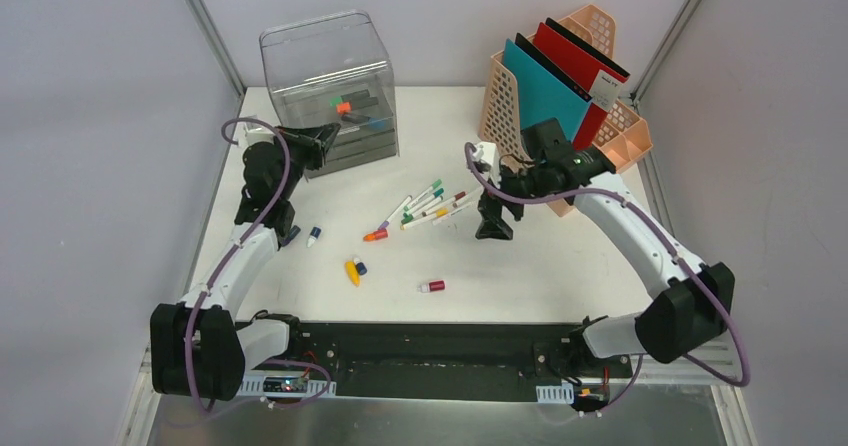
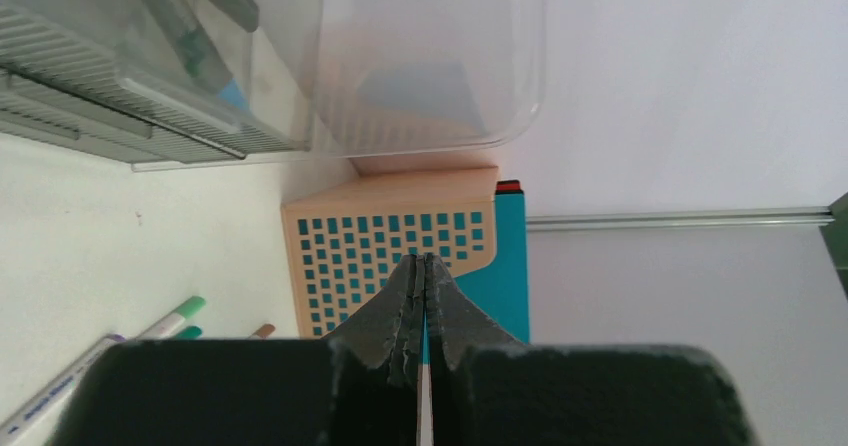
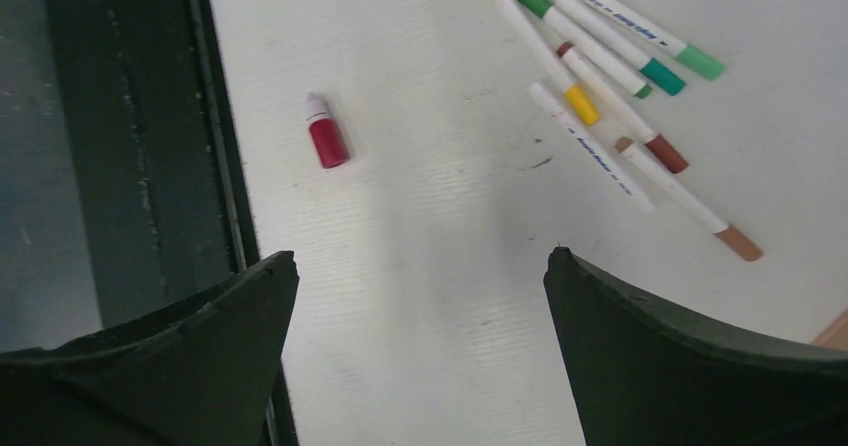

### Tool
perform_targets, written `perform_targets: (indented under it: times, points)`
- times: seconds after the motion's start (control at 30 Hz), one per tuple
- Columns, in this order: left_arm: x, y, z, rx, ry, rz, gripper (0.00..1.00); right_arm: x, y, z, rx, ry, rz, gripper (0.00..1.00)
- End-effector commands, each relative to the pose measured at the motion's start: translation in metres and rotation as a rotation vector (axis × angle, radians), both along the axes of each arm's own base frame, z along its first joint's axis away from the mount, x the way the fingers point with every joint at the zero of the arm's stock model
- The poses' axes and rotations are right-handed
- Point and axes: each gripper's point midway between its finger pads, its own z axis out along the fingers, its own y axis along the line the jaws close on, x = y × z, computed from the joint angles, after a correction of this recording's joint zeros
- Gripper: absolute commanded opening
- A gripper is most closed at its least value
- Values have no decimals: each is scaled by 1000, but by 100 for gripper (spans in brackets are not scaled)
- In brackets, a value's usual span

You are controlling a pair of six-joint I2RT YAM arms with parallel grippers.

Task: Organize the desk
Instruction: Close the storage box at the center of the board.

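The smooth white tabletop [image 1: 560, 266] lies flat under both arms, with its black rail at the near edge. The left tool [image 2: 425, 261] is clenched, ridged fingers pressed together, beside a clear plastic drawer box [image 1: 330, 76]. The right tool [image 3: 420, 256] hangs released above slim markers [image 3: 600, 116], their blue print unreadable, and a small red bottle [image 3: 326, 138].

Nothing here you can actually read. The white marker [image 3: 592, 149] has blue print running along its barrel, too small to make out. It's the same on the green-capped marker [image 3: 645, 26]. The white label [image 1: 606, 88] on the red folder [image 1: 572, 58] is just a blur.
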Motion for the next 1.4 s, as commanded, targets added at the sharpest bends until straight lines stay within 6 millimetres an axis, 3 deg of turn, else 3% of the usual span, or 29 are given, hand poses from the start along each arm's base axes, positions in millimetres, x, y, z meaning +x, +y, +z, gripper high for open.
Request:
perform_targets:
  times: [0.0,0.1,0.23,0.43,0.57,0.77,1.0,1.37]
  points:
    - [1,-4,-9,96,-104,-23,0,-29,-1,27,185,34,41,97]
    - [1,-4,-37,156,-73,-31,1,-21,-14,27,190,30,2,97]
    - [-4,-6,-71,271,-59,-64,14,-18,-23,21,173,31,-11,97]
    - [-11,2,-116,397,-23,-65,64,-16,-27,10,133,48,-9,98]
    - [-4,5,-126,376,-62,-56,81,-15,-30,2,103,61,-7,98]
    - [21,-5,-130,232,-120,-117,80,-14,-34,-1,75,55,-4,99]
    - [49,4,-151,98,-128,-61,72,-17,-34,-2,70,63,13,99]
    - [62,11,-145,106,-134,-15,69,-16,-38,-9,40,69,14,99]
